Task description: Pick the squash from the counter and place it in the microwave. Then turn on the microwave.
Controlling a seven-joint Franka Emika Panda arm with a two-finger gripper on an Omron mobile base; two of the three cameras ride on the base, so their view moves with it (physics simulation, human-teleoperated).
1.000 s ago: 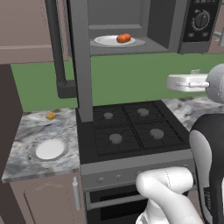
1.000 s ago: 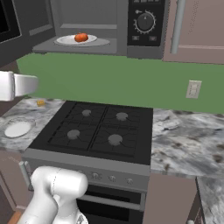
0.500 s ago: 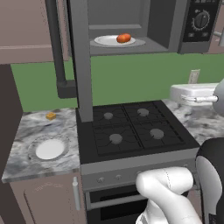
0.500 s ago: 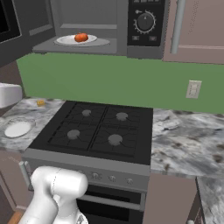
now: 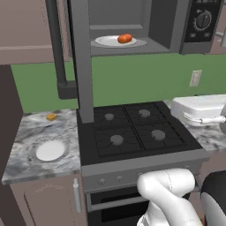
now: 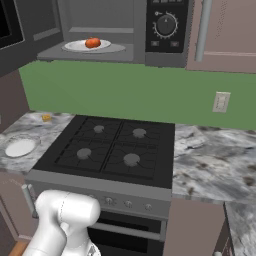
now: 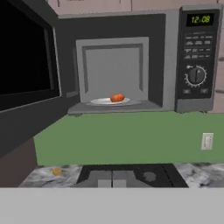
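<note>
Squash (image 7: 117,98) rests on the plate (image 7: 101,102) inside the open microwave (image 7: 175,61), ahead of the gripper (image 7: 112,179), whose jaws are pressed together, empty, door awaiting closure.

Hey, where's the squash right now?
The squash sits on a white plate inside the open microwave, above the stove; in the left base view it shows at top centre, left of the control panel dial.
</note>
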